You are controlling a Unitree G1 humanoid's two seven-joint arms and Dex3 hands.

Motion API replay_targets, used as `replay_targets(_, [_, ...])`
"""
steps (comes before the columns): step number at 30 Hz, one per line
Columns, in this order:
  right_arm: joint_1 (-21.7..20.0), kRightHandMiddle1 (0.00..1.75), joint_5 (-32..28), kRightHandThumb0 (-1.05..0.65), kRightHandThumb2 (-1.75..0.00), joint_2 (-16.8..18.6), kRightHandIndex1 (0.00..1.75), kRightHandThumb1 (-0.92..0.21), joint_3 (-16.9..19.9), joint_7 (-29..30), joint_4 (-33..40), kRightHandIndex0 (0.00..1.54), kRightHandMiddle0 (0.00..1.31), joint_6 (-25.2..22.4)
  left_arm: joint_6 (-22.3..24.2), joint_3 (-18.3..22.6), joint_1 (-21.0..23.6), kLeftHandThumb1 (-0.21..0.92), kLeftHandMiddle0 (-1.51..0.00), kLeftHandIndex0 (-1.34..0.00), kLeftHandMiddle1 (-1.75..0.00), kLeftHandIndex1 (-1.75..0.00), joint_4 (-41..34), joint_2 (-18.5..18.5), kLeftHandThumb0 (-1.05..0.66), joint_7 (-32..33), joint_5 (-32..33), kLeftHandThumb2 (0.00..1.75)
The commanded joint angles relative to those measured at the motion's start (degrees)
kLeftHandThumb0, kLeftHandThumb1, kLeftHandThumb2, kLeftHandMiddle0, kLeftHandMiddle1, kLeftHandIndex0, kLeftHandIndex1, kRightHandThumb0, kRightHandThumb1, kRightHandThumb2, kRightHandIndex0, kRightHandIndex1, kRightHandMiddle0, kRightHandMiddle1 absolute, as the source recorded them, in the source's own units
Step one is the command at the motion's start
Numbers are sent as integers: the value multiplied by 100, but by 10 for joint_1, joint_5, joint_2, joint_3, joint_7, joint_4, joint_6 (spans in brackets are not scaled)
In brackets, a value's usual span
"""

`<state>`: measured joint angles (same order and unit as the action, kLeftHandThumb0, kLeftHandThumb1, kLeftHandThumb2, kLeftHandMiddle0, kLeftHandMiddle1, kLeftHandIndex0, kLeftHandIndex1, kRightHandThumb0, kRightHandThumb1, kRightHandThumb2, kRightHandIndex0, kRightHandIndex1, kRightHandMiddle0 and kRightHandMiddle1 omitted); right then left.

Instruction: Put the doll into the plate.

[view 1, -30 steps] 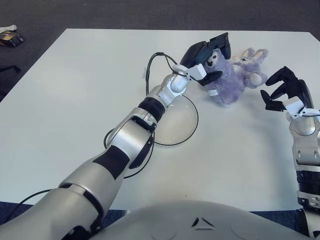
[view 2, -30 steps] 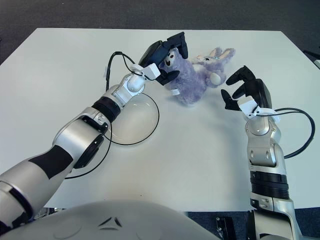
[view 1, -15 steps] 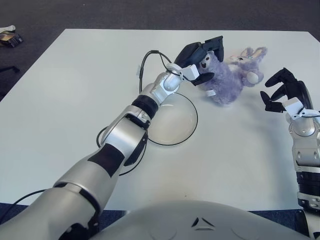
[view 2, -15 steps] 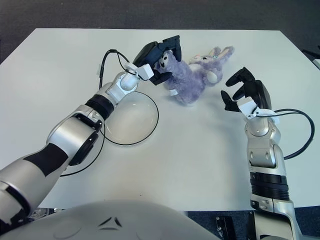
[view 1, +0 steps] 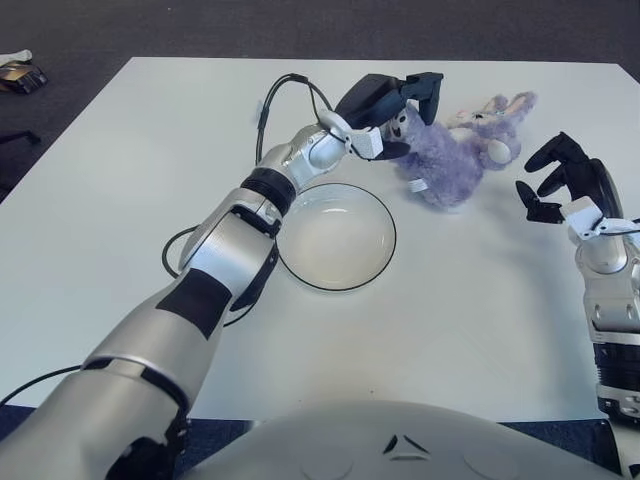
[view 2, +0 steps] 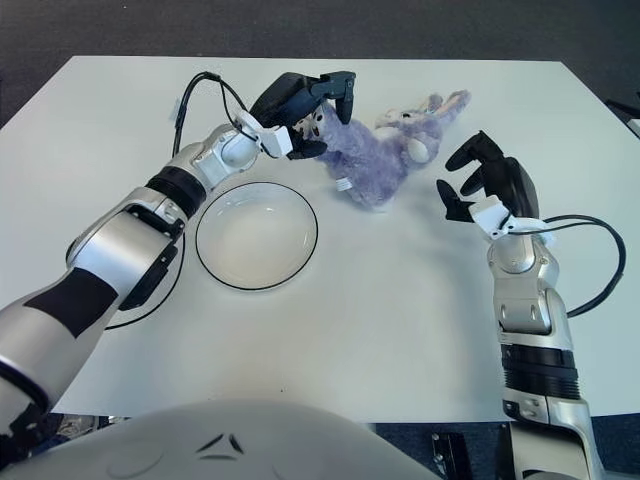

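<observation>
A purple plush bunny doll (view 1: pixel 448 150) lies on the white table, just right of and beyond the plate. The plate (view 1: pixel 335 240) is a shallow glass dish with a dark rim, and nothing is in it. My left hand (view 1: pixel 398 103) reaches past the plate's far edge, its dark fingers closed around the doll's foot. The doll's body and ears trail to the right of that hand. My right hand (view 1: pixel 556 178) shows to the right of the doll, apart from it, with its fingers spread and holding nothing.
The white table (view 1: pixel 130 160) spreads wide to the left and toward me. A black cable (view 1: pixel 272 95) loops off my left wrist above the table. Dark floor surrounds the table, with a small object (view 1: pixel 20 72) at the far left.
My left hand has swung left with the doll's foot in its fingers, dragging the doll a little leftward and uncovering the plate. The right hand has barely shifted.
</observation>
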<state>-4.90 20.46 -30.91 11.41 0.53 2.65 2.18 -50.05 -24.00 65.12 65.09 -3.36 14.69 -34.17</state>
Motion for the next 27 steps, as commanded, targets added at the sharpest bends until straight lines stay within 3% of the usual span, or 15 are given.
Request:
replay_targets(1, [-8,175,14,-1,-104,-19,148,-48,-3,12,-16,55,38,37,-9,-12,20,0,-90,-63,-160,-175,7,-12,0,16,-19,163])
replay_targets(16, [-30,175,48,-1,-96,-48,145,-54,-7,20,-41,48,41,76,-61,-47,38,1,-88,-61,-163,-175,12,-38,0,90,-78,163])
replay_targets(27, [-78,174,77,-1,-83,-53,147,-64,-19,36,-74,41,35,63,-93,-97,69,6,-84,-58,-165,-175,17,-66,0,164,-151,158])
